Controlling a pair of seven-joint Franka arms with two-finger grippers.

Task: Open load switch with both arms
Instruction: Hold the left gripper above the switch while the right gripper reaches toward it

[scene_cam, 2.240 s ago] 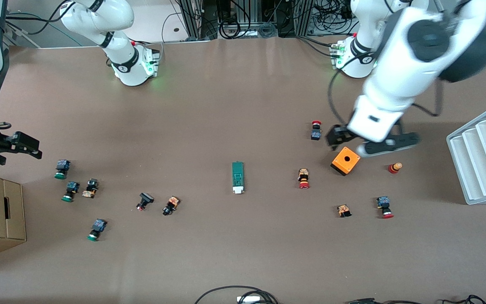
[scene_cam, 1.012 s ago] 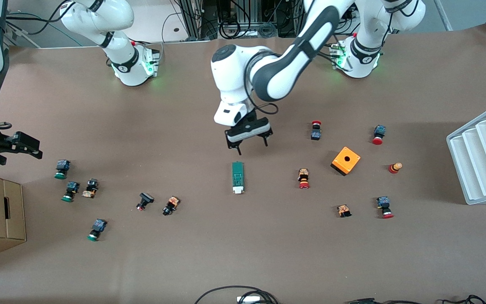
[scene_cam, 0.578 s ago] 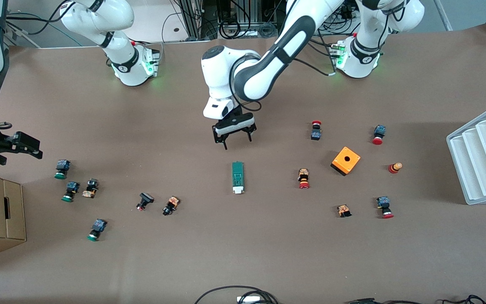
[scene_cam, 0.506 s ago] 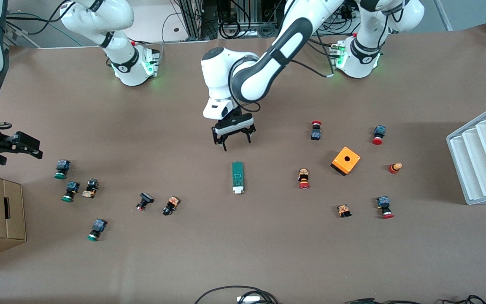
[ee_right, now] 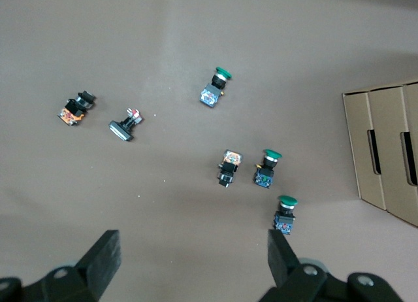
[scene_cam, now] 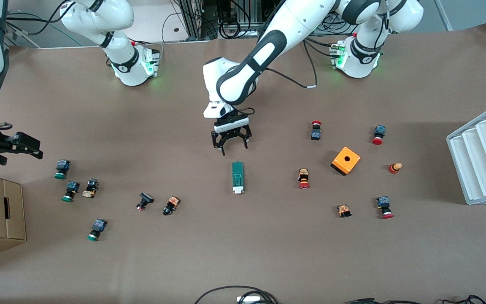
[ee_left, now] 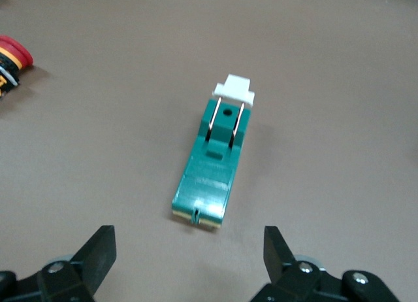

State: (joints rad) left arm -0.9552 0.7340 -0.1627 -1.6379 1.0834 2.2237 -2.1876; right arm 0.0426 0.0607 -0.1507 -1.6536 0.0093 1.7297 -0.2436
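The load switch [scene_cam: 237, 177] looks light and rigid; grip its green body across the narrow sides, leaving the white block [ee_left: 234, 93] free. The left gripper [scene_cam: 230, 144] hangs just above the table, short of the switch's green end, fingers apart. The right gripper [ee_right: 189, 259] waits at the table's right-arm end, fingers apart and empty.

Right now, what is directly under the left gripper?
Under the open left gripper is bare brown table. The load switch lies just nearer the front camera, untouched; the left wrist view shows it ahead of the fingertips. Nothing hidden there. The right gripper waits, open.

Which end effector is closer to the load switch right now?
Left. The left end effector hangs open just short of the load switch; the right end effector waits open at the table's edge.
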